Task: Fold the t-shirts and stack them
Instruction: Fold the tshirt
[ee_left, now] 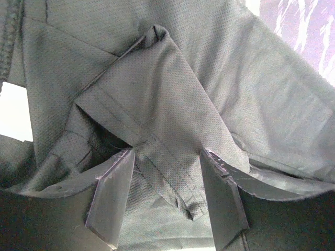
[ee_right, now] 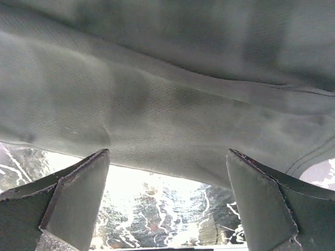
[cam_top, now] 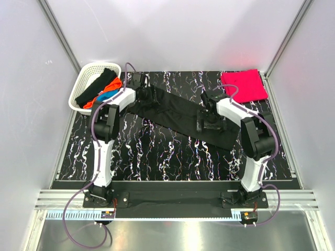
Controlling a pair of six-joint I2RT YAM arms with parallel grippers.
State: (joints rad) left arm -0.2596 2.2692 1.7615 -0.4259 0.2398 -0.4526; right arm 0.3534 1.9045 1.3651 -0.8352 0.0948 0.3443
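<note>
T-shirt [cam_top: 172, 112], black, spread diagonally mid table [cam_top: 157, 151]: black marble-look top, white walls [cam_top: 172, 31]. One red shirt [cam_top: 244, 85] folded far right; three shirts [cam_top: 99, 88] in one basket [cam_top: 78, 88] far left. Left pincer [ee_left: 167, 157] released, astride sleeve fold; right pincer [ee_right: 167, 157] released at cloth edge.

Nope, nothing readable in any of the views. The black t-shirt [cam_top: 172, 111], the red t-shirt [cam_top: 244, 85] and the white basket [cam_top: 79, 88] show no legible print, tag or logo. The little boards [cam_top: 108, 213] by the arm bases are too small to make out.
</note>
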